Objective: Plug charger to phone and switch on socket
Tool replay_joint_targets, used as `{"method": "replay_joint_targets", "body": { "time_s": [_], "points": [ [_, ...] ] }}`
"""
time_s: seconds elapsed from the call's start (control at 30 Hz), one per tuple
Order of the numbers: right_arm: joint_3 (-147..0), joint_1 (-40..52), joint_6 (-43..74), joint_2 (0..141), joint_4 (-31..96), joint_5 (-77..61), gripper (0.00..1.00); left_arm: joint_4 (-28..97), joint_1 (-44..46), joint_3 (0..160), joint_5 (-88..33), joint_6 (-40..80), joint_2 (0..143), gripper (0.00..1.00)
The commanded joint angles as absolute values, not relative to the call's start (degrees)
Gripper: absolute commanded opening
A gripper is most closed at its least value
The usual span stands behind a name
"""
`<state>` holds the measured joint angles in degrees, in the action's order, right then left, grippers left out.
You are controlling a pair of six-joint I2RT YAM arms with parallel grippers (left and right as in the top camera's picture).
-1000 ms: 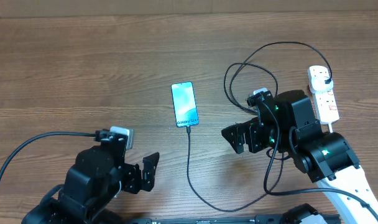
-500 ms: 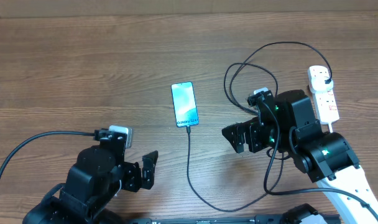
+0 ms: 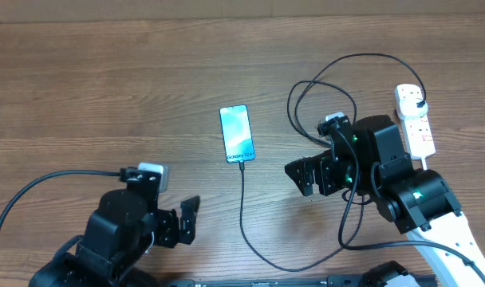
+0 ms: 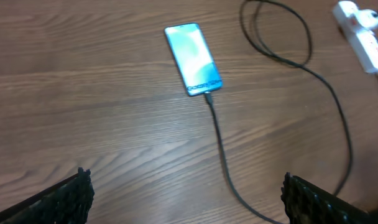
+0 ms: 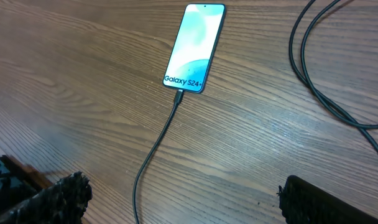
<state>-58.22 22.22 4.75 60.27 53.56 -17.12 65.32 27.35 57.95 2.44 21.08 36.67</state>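
Phone (image 3: 236, 134) lies flat, screen up and lit, near the middle of the wooden table (image 3: 83, 88), with the text "Galaxy S24+" legible at its near end. The charger (image 3: 242, 207) has its connector (image 5: 179, 94) seated in that near edge. Its black cable runs toward the robot, bends right, passes beneath the right arm and loops back to a black plug (image 3: 419, 102) seated at the far end of the socket (image 3: 416, 127), which lies at the table's right side. The position of the socket's red switches cannot be told. The left gripper (image 4: 186, 193) hangs near the front edge, fingers spread, holding nothing. The right gripper (image 5: 176, 196) hovers between phone and socket, likewise spread and empty.
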Motion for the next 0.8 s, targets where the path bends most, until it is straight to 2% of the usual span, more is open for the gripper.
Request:
{"method": "replay_joint_targets", "body": {
  "time_s": [0.0, 0.13, 0.33, 0.67, 0.77],
  "points": [
    [-58.0, 22.5, 5.1, 60.0, 53.2, -16.5, 1.0, 65.5, 22.0, 56.6, 3.0, 21.9, 34.3, 0.99],
    [-58.0, 22.5, 5.1, 60.0, 53.2, -16.5, 1.0, 62.8, 12.7, 53.8, 1.8, 21.9, 30.1, 0.99],
    [-58.0, 22.5, 5.1, 60.0, 53.2, -16.5, 1.0, 49.2, 0.2, 43.6, 1.4, 21.9, 20.5, 1.0],
    [-58.0, 22.5, 5.1, 60.0, 53.2, -16.5, 1.0, 8.7, -3.7, 16.9, 0.8, 21.9, 9.1, 1.0],
    [-58.0, 22.5, 5.1, 60.0, 53.2, -16.5, 1.0, 0.6, -5.1, 11.4, 0.1, 21.9, 6.5, 1.0]
  ]
}}
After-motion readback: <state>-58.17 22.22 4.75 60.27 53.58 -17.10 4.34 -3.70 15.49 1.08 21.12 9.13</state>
